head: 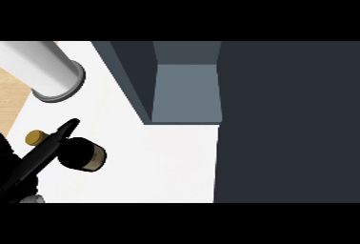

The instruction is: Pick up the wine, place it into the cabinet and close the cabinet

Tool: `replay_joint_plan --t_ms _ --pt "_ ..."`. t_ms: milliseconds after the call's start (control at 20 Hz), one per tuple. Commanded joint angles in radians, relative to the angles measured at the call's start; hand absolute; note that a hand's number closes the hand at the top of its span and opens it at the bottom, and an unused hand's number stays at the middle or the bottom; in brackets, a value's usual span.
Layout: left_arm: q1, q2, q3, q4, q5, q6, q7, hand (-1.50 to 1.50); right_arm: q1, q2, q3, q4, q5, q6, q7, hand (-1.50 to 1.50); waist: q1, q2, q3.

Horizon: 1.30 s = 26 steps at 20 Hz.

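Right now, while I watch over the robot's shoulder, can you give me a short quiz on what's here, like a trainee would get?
1. True or false: the wine bottle is already inside the cabinet.
2. Which robot hand shows beside the bottle? A) left B) right C) both
3. Fill in: the white cylinder stands at the view's upper ____ corner.

Key: 1 false, the bottle is out on the white counter, apart from the open cabinet. 2 A. 3 left.
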Motion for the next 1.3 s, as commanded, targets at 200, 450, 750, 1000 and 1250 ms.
replay_joint_plan --t_ms 200,450,750,1000,1250 --pt "0.107 -0.004 0.006 0.061 0.14 -0.007 -0.144 -1.5 -0.016 0.022 -0.008 -0.019 -0.012 -0.014 0.024 -1.5 0.001 0.0 0.0" --pt "0.199 -0.004 0.024 0.037 0.239 -0.049 -0.222 -1.5 -0.026 -0.02 -0.077 -0.011 -0.075 0.023 0.037 -1.5 0.001 0.0 0.0" --pt "0.277 -0.004 0.049 0.2 0.444 -0.118 -0.467 -1.5 -0.023 0.001 -0.046 -0.03 -0.037 0.001 0.051 -1.5 0.004 0.0 -0.001" --pt "0.203 -0.004 0.103 0.305 0.45 -0.164 -0.482 -1.5 0.04 0.049 0.031 -0.057 0.032 0.019 0.012 -1.5 -0.001 0.0 0.0" --pt "0.153 -0.004 0.125 0.458 0.522 -0.194 -0.613 -1.5 0.068 0.022 -0.036 -0.032 -0.022 0.074 -0.019 -1.5 -0.003 0.0 0.0"
